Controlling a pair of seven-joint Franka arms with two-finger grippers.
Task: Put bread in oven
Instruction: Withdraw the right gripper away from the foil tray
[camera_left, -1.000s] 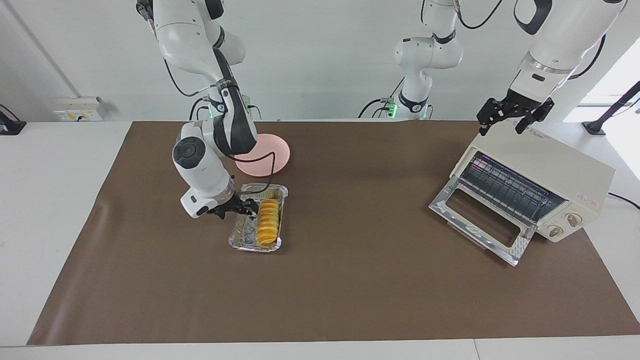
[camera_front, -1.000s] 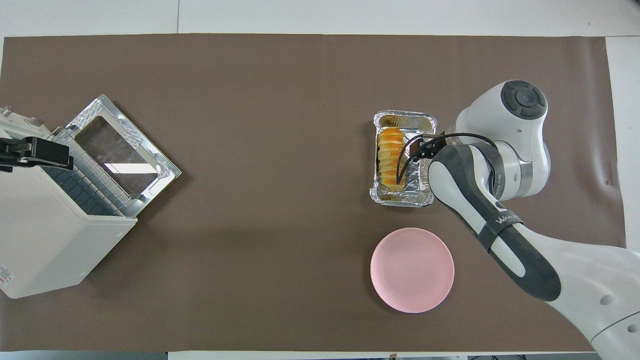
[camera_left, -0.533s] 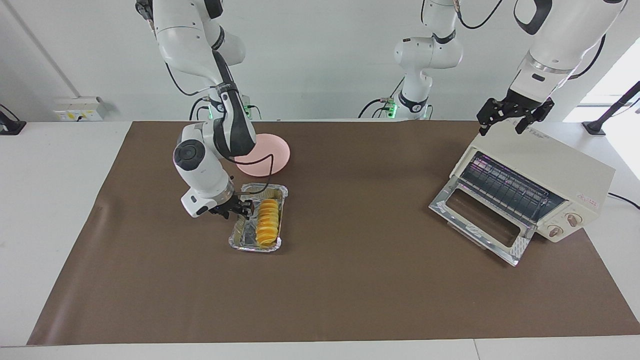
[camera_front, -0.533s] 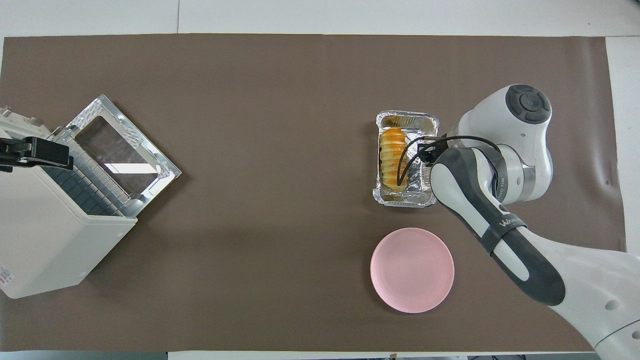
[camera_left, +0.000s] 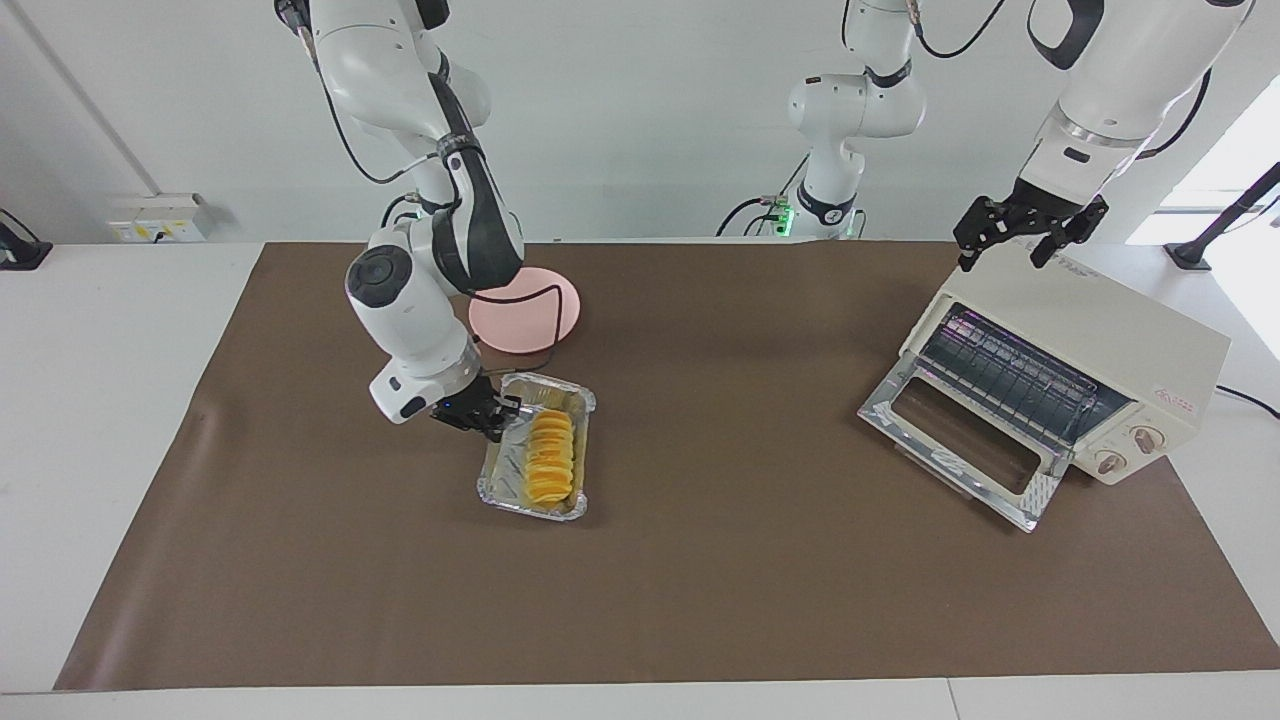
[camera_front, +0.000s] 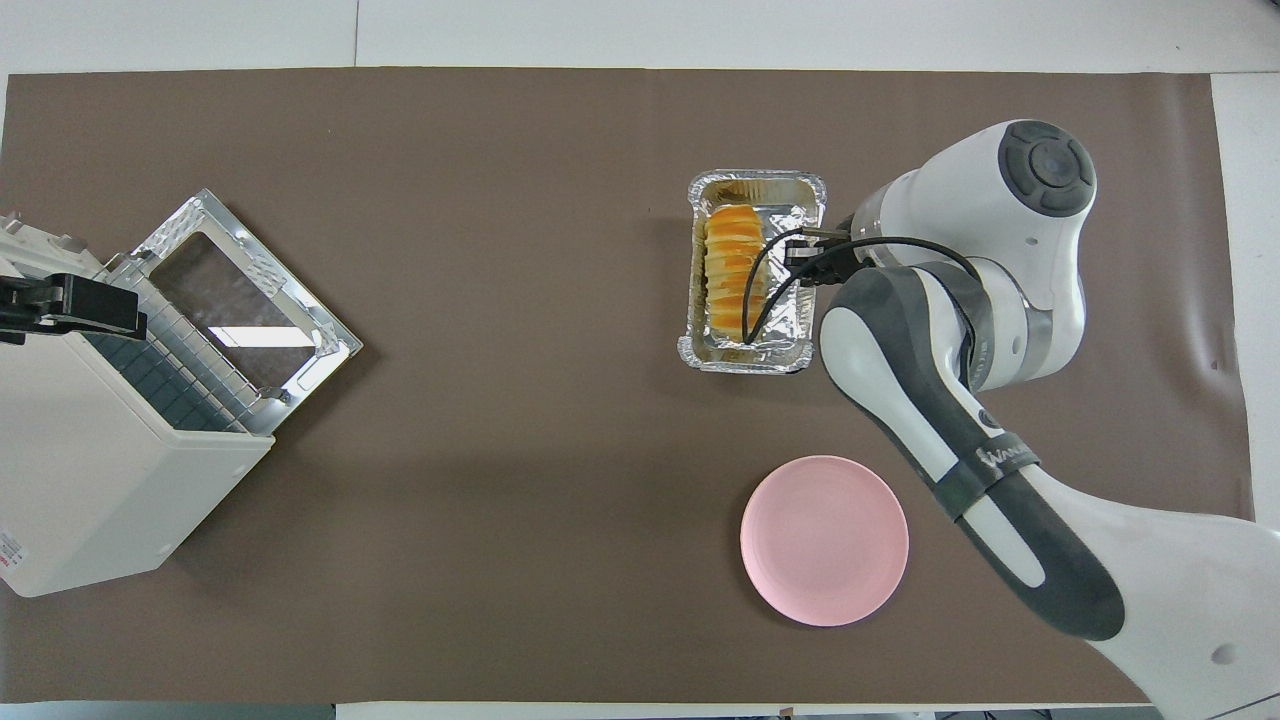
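Pinching the foil tray's long rim, the right gripper had its fingers pressed together on the wall toward the right arm's end — one bread loaf lay inside that tray, just beside the fingertips. One pink plate sat nearer the robots. The left gripper, spread wide, waited over the one oven — door dropped open.

White arms w/ dark grey bands, black cables, black tools.

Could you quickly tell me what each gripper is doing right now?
Left gripper: open, above the oven.
Right gripper: shut on the foil tray rim.
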